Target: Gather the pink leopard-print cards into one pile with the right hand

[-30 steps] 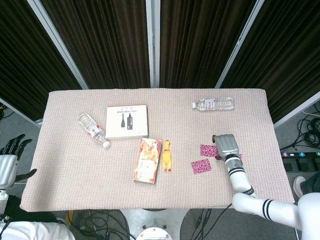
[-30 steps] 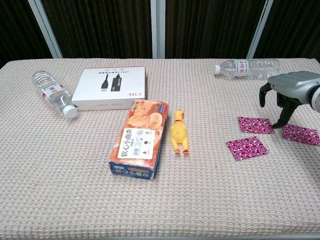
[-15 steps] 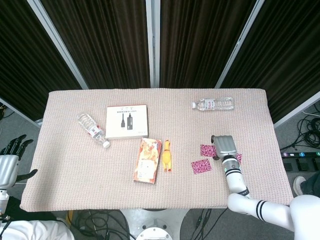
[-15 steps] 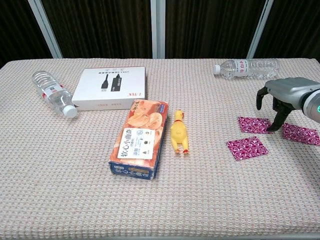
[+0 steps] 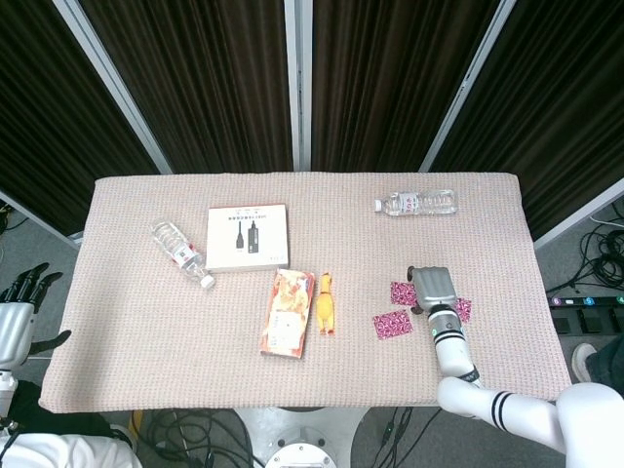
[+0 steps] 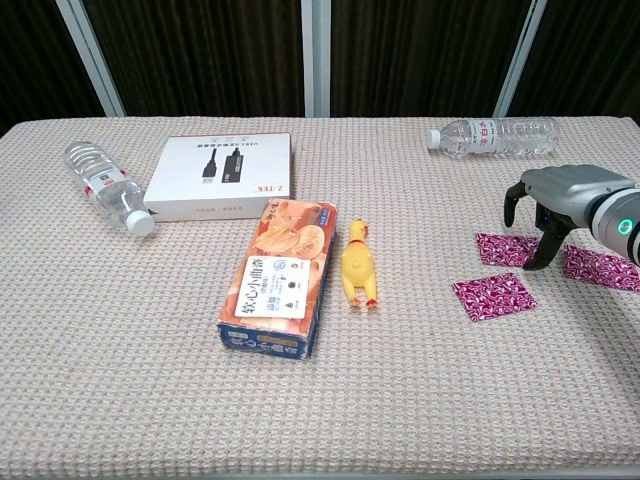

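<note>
Right hand [image 6: 553, 207] poised fingers-down and spread, empty, over three separate pink leopard-print cards [image 6: 493, 296] lying on the table [image 6: 400, 400] beneath and just beside its fingertips; gathering seemingly barely begun, next sliding one card onto its neighbour.

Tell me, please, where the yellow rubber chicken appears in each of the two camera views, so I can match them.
Head view: the rubber chicken lies just below the picture's centre.
Chest view: it lies just right of centre.
Shared landmark: the orange snack box lies alongside it, on its left in both views.
</note>
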You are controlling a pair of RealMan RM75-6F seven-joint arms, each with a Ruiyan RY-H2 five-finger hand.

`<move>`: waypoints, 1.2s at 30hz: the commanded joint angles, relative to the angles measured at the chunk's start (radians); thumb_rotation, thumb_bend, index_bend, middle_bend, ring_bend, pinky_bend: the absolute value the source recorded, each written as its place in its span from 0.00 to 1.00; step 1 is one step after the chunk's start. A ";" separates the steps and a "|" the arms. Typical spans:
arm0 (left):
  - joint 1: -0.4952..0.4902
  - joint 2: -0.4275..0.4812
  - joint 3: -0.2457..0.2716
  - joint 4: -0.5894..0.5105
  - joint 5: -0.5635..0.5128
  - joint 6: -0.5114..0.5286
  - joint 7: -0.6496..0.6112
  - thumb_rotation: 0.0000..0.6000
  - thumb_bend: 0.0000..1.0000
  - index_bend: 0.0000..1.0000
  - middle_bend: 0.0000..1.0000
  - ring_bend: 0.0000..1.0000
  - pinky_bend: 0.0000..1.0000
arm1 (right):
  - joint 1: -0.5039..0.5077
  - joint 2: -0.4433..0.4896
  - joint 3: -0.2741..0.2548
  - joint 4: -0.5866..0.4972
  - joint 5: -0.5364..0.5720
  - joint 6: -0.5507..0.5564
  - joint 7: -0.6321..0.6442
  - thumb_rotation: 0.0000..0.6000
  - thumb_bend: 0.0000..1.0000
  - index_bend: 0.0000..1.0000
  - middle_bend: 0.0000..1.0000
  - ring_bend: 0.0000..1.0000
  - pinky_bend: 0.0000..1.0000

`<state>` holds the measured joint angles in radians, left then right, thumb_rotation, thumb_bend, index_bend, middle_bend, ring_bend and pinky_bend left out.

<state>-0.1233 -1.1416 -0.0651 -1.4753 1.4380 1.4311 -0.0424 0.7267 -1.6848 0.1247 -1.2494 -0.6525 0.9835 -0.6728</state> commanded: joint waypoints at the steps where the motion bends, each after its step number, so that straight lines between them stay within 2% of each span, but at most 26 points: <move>1: 0.000 -0.001 -0.001 0.002 -0.001 -0.001 -0.001 1.00 0.00 0.22 0.19 0.13 0.30 | -0.001 -0.006 0.003 0.010 0.005 -0.005 -0.004 1.00 0.00 0.38 1.00 1.00 1.00; 11: -0.002 -0.006 -0.002 0.010 -0.010 -0.008 -0.002 1.00 0.00 0.22 0.19 0.13 0.30 | -0.002 -0.020 0.017 0.040 -0.004 -0.019 -0.003 1.00 0.00 0.38 1.00 1.00 1.00; 36: -0.011 -0.002 -0.009 -0.003 -0.022 -0.023 0.011 1.00 0.00 0.22 0.19 0.13 0.30 | 0.007 -0.022 0.033 0.053 0.051 -0.062 -0.042 1.00 0.00 0.37 1.00 1.00 1.00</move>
<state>-0.1340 -1.1437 -0.0747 -1.4779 1.4158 1.4079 -0.0312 0.7331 -1.7071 0.1568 -1.1958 -0.6026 0.9225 -0.7140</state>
